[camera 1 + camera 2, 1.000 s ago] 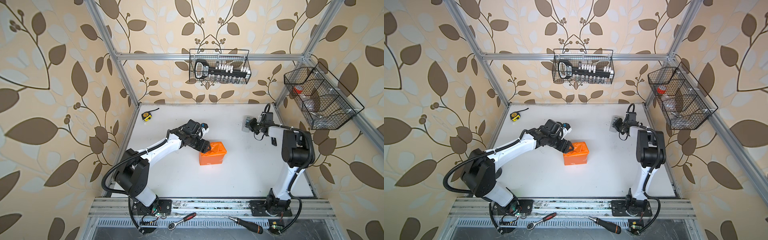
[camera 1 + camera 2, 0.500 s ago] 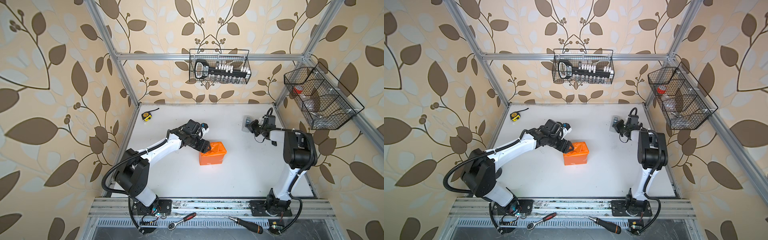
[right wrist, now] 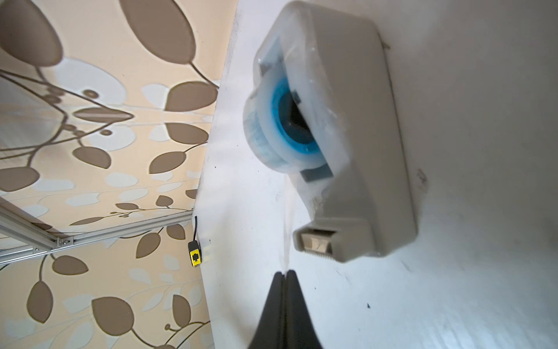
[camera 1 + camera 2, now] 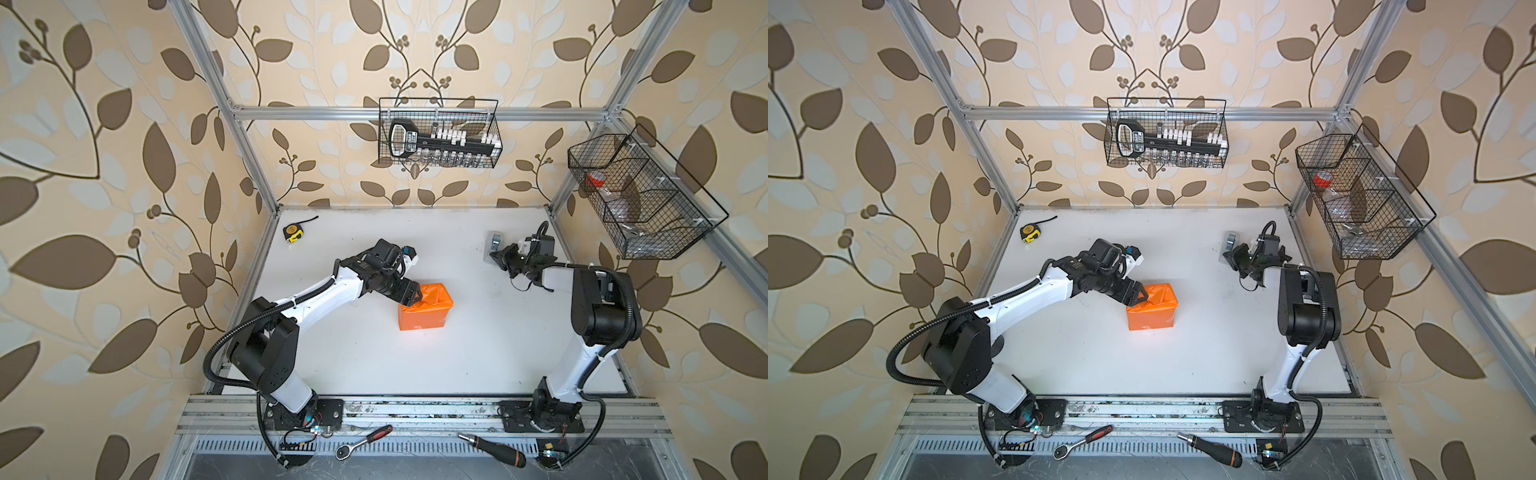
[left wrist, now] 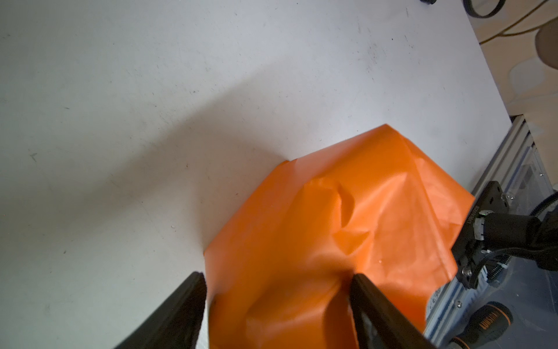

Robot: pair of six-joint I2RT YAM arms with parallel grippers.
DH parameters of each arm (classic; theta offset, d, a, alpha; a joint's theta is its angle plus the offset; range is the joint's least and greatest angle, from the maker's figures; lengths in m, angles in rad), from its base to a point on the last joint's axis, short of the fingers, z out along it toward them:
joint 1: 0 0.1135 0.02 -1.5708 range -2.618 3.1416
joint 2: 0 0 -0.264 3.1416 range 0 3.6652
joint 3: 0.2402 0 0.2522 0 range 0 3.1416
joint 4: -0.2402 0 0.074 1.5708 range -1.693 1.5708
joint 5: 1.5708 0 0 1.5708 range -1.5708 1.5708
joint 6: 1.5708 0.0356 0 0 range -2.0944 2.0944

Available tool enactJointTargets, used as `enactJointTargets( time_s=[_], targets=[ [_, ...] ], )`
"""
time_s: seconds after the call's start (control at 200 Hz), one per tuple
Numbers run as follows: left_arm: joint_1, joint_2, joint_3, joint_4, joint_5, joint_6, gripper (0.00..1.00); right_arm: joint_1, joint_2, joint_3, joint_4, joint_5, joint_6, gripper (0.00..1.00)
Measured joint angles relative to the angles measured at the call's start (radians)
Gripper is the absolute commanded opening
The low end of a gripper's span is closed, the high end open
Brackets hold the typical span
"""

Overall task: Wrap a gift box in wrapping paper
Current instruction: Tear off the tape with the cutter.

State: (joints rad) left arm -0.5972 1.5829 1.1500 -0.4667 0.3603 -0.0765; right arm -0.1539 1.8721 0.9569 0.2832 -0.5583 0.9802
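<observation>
Two jobs at once: left gripper [image 4: 417, 296] spreads wide astride the box, hidden under paper [image 4: 424, 318] at centre, clamped or bracing, can't tell. Right gripper [image 3: 285, 273], pinched tight on tape [image 3: 287, 235] at the dispenser [image 3: 362, 136], sits well apart; the box lies to its left, nearer the bases.

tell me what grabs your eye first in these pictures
The bright orange wrapping paper, folded into a boxy parcel, sits midway on the white table, the left gripper open over its crumpled top. Near the far right edge, the right gripper is shut on a clear tape strip drawn from the grey tape dispenser.
</observation>
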Motion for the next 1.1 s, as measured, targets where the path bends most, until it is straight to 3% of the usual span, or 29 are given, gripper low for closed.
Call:
enactJointTargets(
  time_s=[0.485, 1.1],
  targets=[
    [-0.009, 0.001, 0.000, 0.007, -0.003, 0.003, 0.77, -0.005, -0.072, -0.099, 0.021, -0.003, -0.011, 0.00],
    [-0.012, 0.002, 0.000, 0.009, -0.005, 0.006, 0.77, -0.003, -0.072, -0.089, -0.055, 0.046, -0.057, 0.00]
  ],
)
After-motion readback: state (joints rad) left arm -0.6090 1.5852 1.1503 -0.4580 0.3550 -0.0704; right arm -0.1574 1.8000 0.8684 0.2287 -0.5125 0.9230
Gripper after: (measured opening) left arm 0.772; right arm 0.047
